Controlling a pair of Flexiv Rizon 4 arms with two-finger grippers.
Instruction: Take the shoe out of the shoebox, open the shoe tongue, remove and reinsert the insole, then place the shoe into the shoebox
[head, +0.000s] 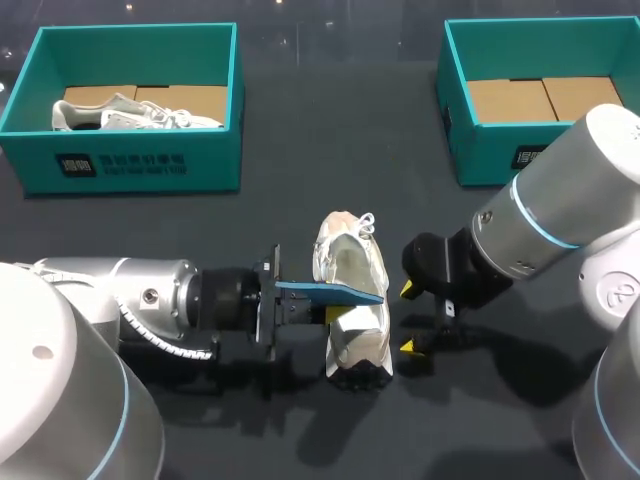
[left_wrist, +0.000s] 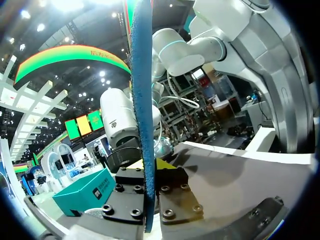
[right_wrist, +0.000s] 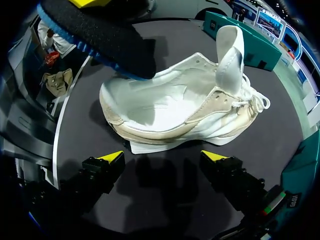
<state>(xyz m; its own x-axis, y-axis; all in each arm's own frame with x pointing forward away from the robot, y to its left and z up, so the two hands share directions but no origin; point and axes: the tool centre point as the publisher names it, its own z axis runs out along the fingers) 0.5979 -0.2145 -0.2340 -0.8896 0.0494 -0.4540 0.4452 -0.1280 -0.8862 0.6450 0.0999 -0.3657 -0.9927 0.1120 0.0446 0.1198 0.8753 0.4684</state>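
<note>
White shoe (head: 352, 300) lies on the table (head: 300, 180), outside both teal boxes at the far edge; left box (head: 120, 165) holds a second shoe (head: 130, 115); right box (head: 480, 150) shows a cardboard floor. Left gripper (head: 318, 308) clamps a blue insole (head: 335, 292) that extends over the shoe; right gripper (head: 410, 318) stands just beside the shoe, fingers spread, grasping nothing.

Left wrist view: insole edge-on, pinched between both fingers.

Right wrist view: shoe just ahead of the parted yellow tips; tongue (right_wrist: 230, 50) raised; insole over the shoe's opening.
</note>
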